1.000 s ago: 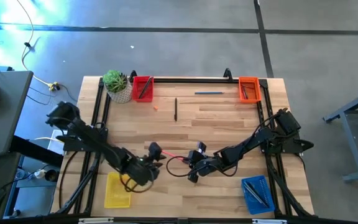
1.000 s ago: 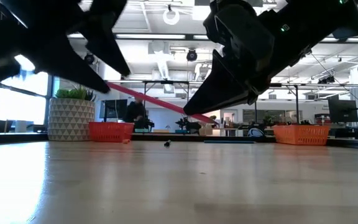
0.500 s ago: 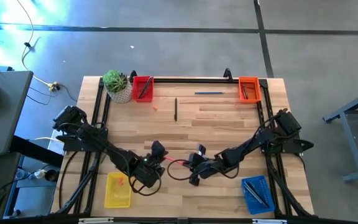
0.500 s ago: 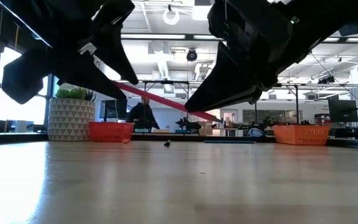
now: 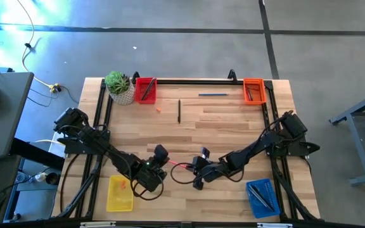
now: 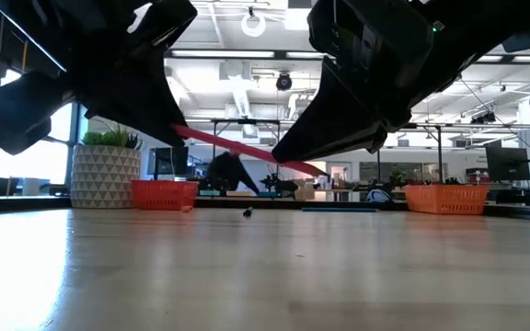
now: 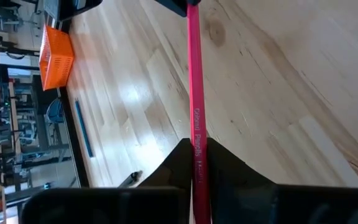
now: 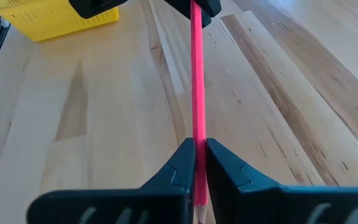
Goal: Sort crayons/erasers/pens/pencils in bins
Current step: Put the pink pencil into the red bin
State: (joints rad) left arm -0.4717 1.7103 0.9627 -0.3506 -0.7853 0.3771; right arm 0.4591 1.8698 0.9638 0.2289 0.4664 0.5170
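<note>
Now the long pink-red pencil [image 8: 198, 81] hangs in the air above the worktop [image 5: 220, 126], over its front middle part, and it is held at both ends. The right hand [image 8: 199, 163] is closed on one end, and the left hand [image 7: 196, 163], which a moment ago stood wide around the other end, has just closed on it too. So the pencil is being passed from one arm to the other, and this is the moment when both have it. I judge that the right hand should let go next, so that the left arm can carry the pencil to a bin.

The yellow bin [image 5: 120, 194] sits at the front left corner, near the left hand, and the blue bin [image 5: 260, 197] at the front right corner. The red bin [image 5: 146, 89] and the orange bin [image 5: 253, 90] stand along the back edge. One short crayon [image 5: 159, 109], a dark pen [image 5: 179, 111] and a blue pen [image 5: 213, 94] still lie on the worktop near the back, so the sorting is not finished.
</note>
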